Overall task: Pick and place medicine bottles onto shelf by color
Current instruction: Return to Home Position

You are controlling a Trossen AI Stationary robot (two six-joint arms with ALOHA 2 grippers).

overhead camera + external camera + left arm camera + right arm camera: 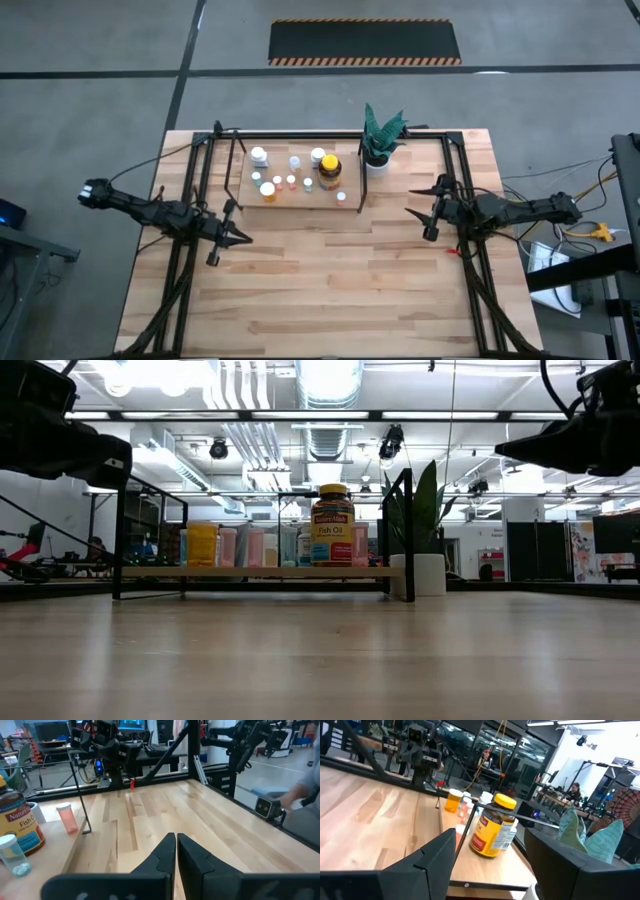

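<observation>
The shelf (pixel 300 203) is a light-wood panel in black bars at the table's far middle; it also shows in the low view (pixel 150 572). Several small medicine bottles (pixel 290 182) stand upright on it, with the larger amber yellow-capped bottle (pixel 329 172) (pixel 332 525) (pixel 494 826) among them. An orange bottle (pixel 202 545) stands at the shelf's left. My left gripper (pixel 245 239) (pixel 176 851) is shut and empty, above the table near the shelf's near-left corner. My right gripper (pixel 415 222) (pixel 490 865) is open and empty, right of the shelf, facing the amber bottle.
A green spiky plant in a white pot (pixel 380 142) (pixel 425 535) stands just right of the shelf's far corner. Black frame bars (pixel 195 190) run along both table sides. Bare wooden tabletop (pixel 330 280) lies between the shelf and the near edge.
</observation>
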